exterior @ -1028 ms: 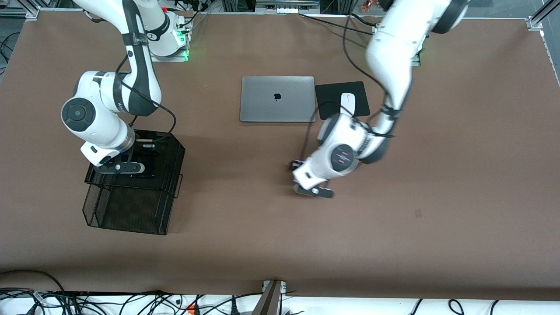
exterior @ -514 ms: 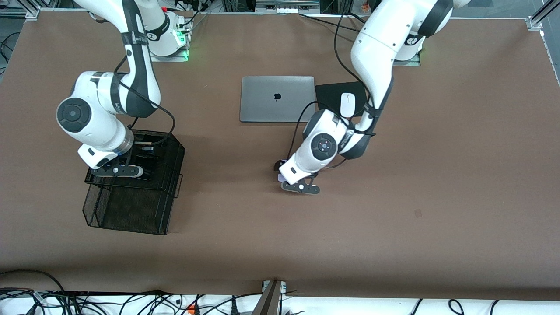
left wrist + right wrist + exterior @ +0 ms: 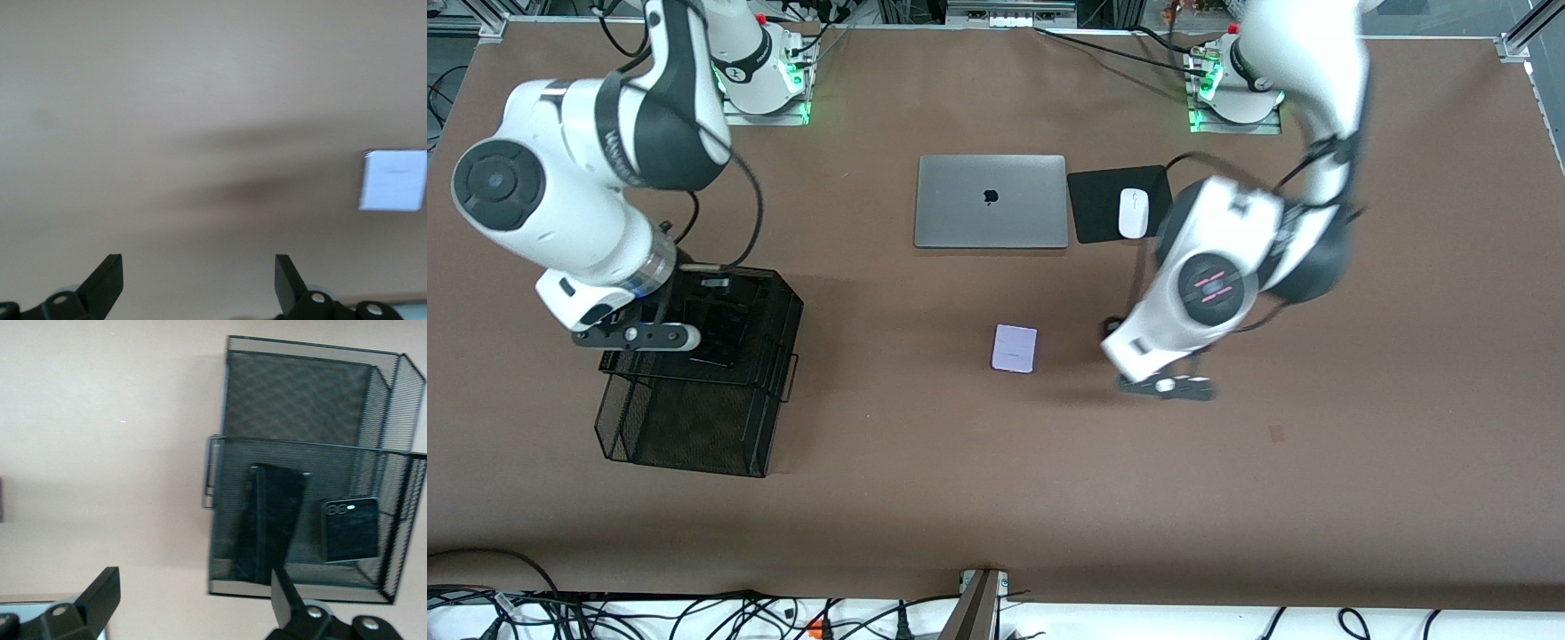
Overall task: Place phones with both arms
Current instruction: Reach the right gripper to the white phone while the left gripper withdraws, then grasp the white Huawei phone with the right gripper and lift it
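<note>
The lavender phone (image 3: 1015, 348) lies flat and alone on the brown counter (image 3: 1316, 462), just below the frame's centre in the front view and lower than the laptop (image 3: 991, 201). The two black phones sit in the upper tier of the mesh tray (image 3: 778, 356) at mid-left: in the right wrist view the long slab (image 3: 270, 523) leans inside it with the small squarish one (image 3: 350, 529) beside it. The left tool (image 3: 1167, 386) hangs over bare counter, beside the lavender phone and toward the left arm's end; its fingers (image 3: 107, 280) stand wide apart with nothing between them. The right tool (image 3: 639, 335) hangs over the upper edge of the tray, its fingers (image 3: 100, 590) likewise spread and empty. Both releases look done, so the step in hand appears to be the pull-away after placing. If the lavender phone is meant to rest where it lies, little seems left but to clear both arms upward without brushing the tray rim or the phone. If it belongs in the tray too, the next move calls for a flat pinch across its short sides and a carry to the tray.
</note>
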